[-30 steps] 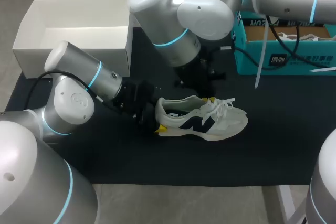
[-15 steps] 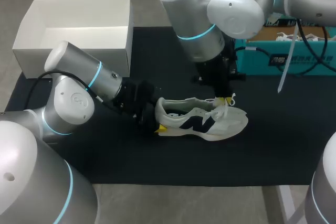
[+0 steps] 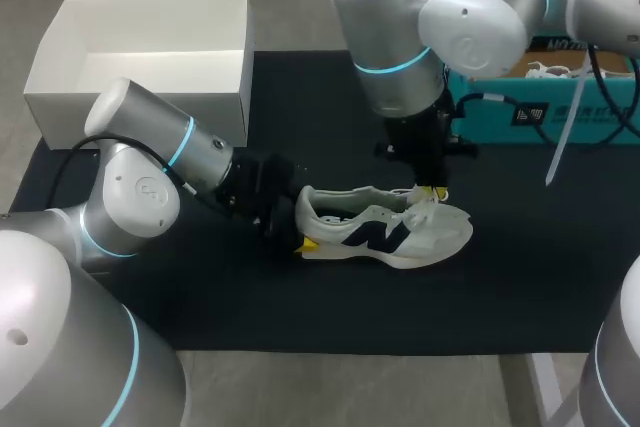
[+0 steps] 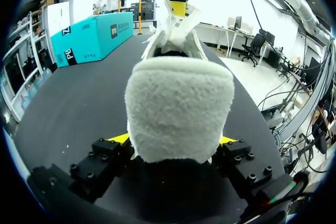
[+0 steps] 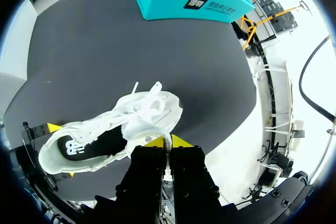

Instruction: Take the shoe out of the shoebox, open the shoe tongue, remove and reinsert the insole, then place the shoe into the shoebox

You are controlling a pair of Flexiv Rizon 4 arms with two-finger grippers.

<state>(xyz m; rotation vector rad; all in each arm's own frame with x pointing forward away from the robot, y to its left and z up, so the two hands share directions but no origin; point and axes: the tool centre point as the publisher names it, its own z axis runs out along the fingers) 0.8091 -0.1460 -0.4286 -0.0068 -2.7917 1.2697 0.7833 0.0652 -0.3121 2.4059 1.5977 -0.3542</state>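
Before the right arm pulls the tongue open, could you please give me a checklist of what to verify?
1. The shoe stands out of the box, upright on the mat: ok.
2. The left gripper is shut on the heel, a finger on each side: ok.
3. The right gripper is shut on the tongue: ok.
4. The laces are slack enough for the tongue to lift: cannot tell.

**Where there is room**

The shoe fills the jaws of the left gripper. The right gripper pinches its tongue. Bare black mat lies beside both. A white box stands behind the left jaws, and a teal box past the right.
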